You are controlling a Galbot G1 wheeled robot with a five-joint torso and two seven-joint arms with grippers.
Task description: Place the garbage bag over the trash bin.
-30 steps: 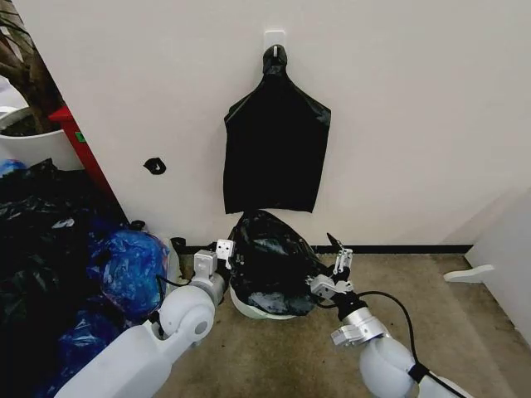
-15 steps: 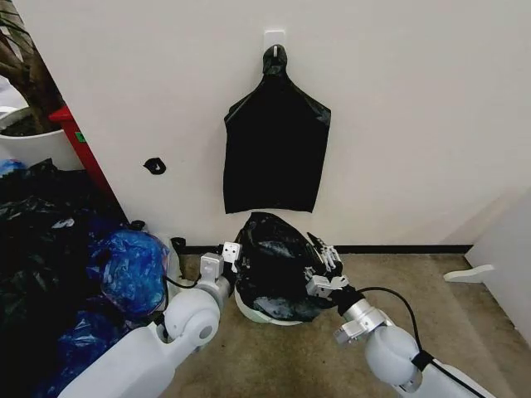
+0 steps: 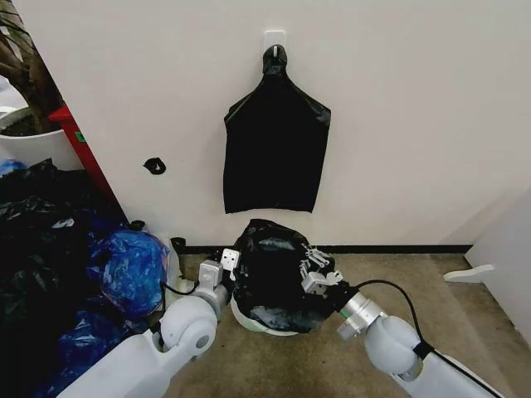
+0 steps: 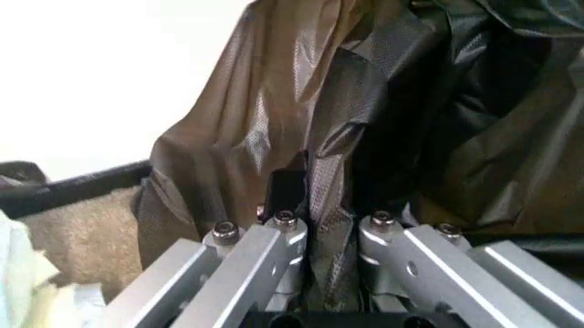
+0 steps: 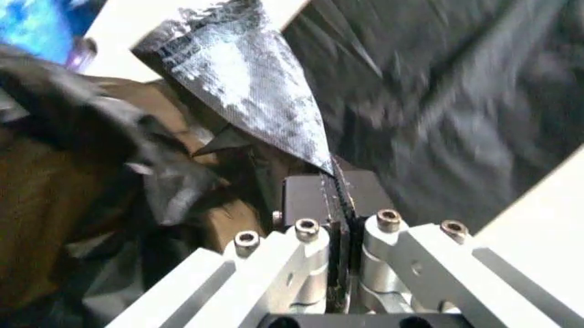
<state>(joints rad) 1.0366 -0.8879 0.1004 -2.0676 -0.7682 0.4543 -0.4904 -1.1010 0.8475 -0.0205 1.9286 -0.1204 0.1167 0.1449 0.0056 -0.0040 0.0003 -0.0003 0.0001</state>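
the plain white wall (image 3: 398,124) fills most of the head view, and a heap of crumpled black and blue plastic bags (image 3: 75,265) runs off the picture's left edge, so its full extent is cut off. a flat black bag bundle gathered to a neck (image 3: 275,141) hangs from a white wall hook (image 3: 275,40) above the work. beneath it, on the brownish carpeted floor (image 3: 431,307) against the wall, the thin, glossy, crinkly black plastic garbage bag (image 3: 278,274) is draped over the small round cream-white plastic trash bin (image 3: 259,324); the bag hides nearly all of the bin, leaving just a pale curved strip showing under the bag's lower edge, and whether the bag's mouth goes round the rim cannot be made out. the left gripper (image 3: 222,267) sits against the bag's left side; in the left wrist view its fingers (image 4: 251,256) are nearly together with a fold of the bag (image 4: 365,137) pinched between them, the fingertips lost in the film. the right gripper (image 3: 315,269) rests on the bag's right upper side; the right wrist view shows its fingers (image 5: 301,253) drawn tight onto a thin edge of the bag (image 5: 246,75) that rises to a point, the rest of that view being blurred.
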